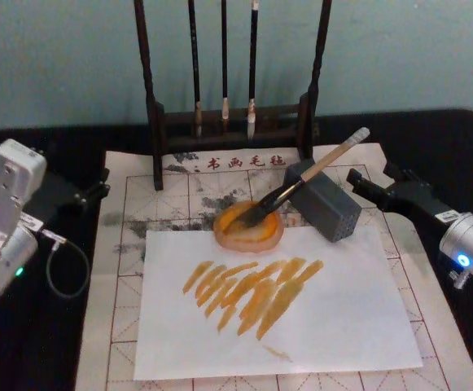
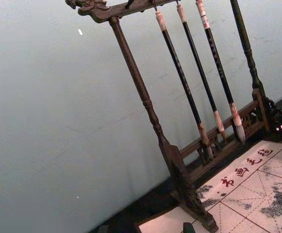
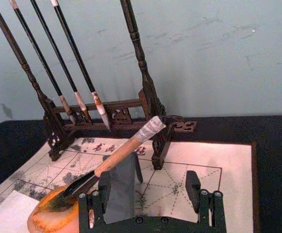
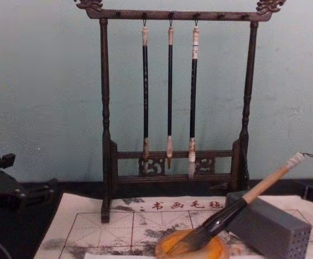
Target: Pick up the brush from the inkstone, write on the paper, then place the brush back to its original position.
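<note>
The brush (image 1: 317, 167) lies with its dark tip in the round orange inkstone (image 1: 234, 238) and its pale handle propped on a grey block (image 1: 330, 208). The inkstone sits on the red-gridded paper (image 1: 122, 244), at the top edge of a white sheet (image 1: 334, 309) marked with orange strokes. My right gripper (image 1: 370, 177) is just right of the block, a little in front of the brush's end cap. In the right wrist view that gripper (image 3: 150, 196) is open, its fingers (image 3: 96, 206) empty, with the brush (image 3: 124, 153) and block (image 3: 121, 189) just ahead. My left gripper (image 1: 98, 186) rests off the paper's left edge.
A dark wooden brush stand (image 1: 232, 114) with three thin hanging brushes (image 4: 169, 97) stands along the far edge of the paper, against a pale wall. A black cloth (image 1: 49, 342) covers the table around the paper. A cable (image 1: 61, 265) loops by my left arm.
</note>
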Available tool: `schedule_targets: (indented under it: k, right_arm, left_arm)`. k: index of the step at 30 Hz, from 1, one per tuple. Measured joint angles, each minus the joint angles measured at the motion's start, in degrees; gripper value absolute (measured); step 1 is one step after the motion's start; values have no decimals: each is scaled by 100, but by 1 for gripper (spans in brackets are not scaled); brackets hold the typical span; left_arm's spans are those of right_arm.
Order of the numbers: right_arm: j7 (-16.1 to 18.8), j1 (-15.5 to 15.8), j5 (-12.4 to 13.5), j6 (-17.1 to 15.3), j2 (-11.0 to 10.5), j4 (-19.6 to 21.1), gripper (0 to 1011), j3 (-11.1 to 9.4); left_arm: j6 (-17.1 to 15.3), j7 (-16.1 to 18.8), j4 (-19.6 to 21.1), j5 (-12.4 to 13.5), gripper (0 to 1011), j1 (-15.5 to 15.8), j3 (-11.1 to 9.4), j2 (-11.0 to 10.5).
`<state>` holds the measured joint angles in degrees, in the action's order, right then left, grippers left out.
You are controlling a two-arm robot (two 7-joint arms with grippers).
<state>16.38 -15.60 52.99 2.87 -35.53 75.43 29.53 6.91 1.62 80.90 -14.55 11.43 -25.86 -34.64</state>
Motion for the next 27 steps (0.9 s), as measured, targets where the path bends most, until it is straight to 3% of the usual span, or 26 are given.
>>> schedule_targets:
  k: [27]
  right_arm:
    - [0,0,0,0,0,0,1002,0]
  left_arm:
    - [0,0,0,0,1001,0,0,0]
